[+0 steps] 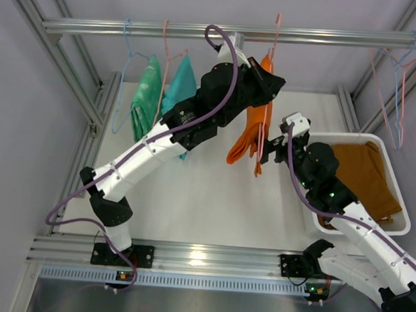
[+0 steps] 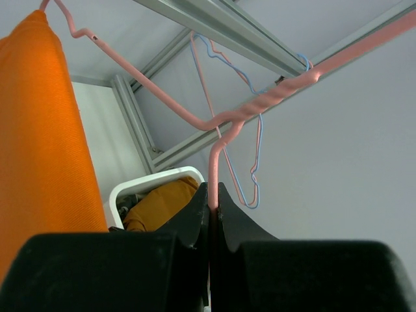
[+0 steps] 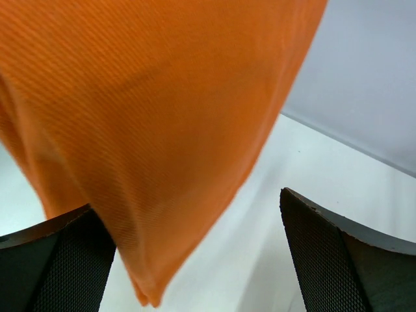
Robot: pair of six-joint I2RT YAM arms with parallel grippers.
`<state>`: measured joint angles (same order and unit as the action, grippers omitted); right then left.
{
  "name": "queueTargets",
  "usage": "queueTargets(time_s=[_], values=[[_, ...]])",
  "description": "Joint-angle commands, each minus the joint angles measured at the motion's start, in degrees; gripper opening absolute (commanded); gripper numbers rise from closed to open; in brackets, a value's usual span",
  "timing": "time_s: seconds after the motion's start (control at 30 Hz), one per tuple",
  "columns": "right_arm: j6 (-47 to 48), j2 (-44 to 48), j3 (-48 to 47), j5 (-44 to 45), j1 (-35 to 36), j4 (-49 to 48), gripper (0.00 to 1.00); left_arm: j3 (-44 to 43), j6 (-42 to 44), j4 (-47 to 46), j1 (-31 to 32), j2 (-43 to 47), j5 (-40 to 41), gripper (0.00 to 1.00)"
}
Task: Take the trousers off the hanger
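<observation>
The orange trousers (image 1: 253, 127) hang folded over a pink wire hanger (image 1: 276, 32) on the top rail. My left gripper (image 1: 267, 78) is shut on the hanger's pink wire (image 2: 214, 172) beside the orange trousers (image 2: 39, 130). My right gripper (image 1: 271, 150) is open just right of the trousers' lower end; the orange trousers (image 3: 143, 130) hang between its fingers (image 3: 338, 253), nearer the left one. Green trousers (image 1: 146, 98) and teal trousers (image 1: 178, 86) hang on hangers at the left. Brown trousers (image 1: 364, 174) lie in the white bin. The yellow-and-dark patterned pair is out of view.
A white bin (image 1: 396, 228) stands at the right, also showing in the left wrist view (image 2: 153, 179). Empty pink and blue hangers (image 1: 399, 76) hang at the rail's right end. Aluminium frame rails (image 1: 245, 35) run across the back and both sides.
</observation>
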<state>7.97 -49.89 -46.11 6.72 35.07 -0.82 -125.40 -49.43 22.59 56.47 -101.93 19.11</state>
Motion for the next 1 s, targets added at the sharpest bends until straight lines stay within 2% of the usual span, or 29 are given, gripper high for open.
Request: queueTargets(time_s=[0.0,0.23,0.5,0.57,0.6,0.7,0.8,0.83,0.9,0.97], values=[[1.3,0.1,-1.3,4.3,1.2,-4.5,0.97,-4.8,2.0,-14.5,0.4,2.0,0.3,0.0],[0.5,-0.6,-1.4,5.5,1.2,-7.3,0.97,-5.0,1.2,-14.4,0.9,1.7,0.0,0.0],[-0.9,-1.1,-1.6,1.0,1.2,-13.9,0.99,-5.0,-0.7,-13.8,1.0,1.5,-0.7,0.0],[0.0,-2.0,-2.1,3.2,1.2,-14.6,0.95,-5.0,-0.8,-13.7,1.0,1.5,-0.7,0.0],[0.9,-2.2,-2.4,4.3,1.2,-15.0,0.92,-5.0,-0.9,-13.6,1.1,1.5,-0.8,0.0],[2.0,-2.1,-2.1,5.8,-0.3,-15.6,0.69,-4.9,-1.0,-13.1,1.0,1.8,-1.0,0.0],[2.2,-1.6,-2.0,5.7,-2.1,-15.1,0.57,-4.7,-0.8,-12.7,1.1,2.3,-1.1,0.0],[2.1,-1.3,-2.1,5.3,-2.6,-15.1,0.47,-4.6,-0.9,-12.5,1.1,2.4,-1.1,0.0],[1.7,-1.0,-2.8,3.7,-4.1,-14.5,0.36,-3.9,-1.1,-12.0,1.1,3.0,-1.5,0.0],[1.3,-0.6,-4.1,2.0,-4.8,-13.9,0.17,-1.9,-0.6,-11.8,1.1,4.0,-1.3,0.0]])
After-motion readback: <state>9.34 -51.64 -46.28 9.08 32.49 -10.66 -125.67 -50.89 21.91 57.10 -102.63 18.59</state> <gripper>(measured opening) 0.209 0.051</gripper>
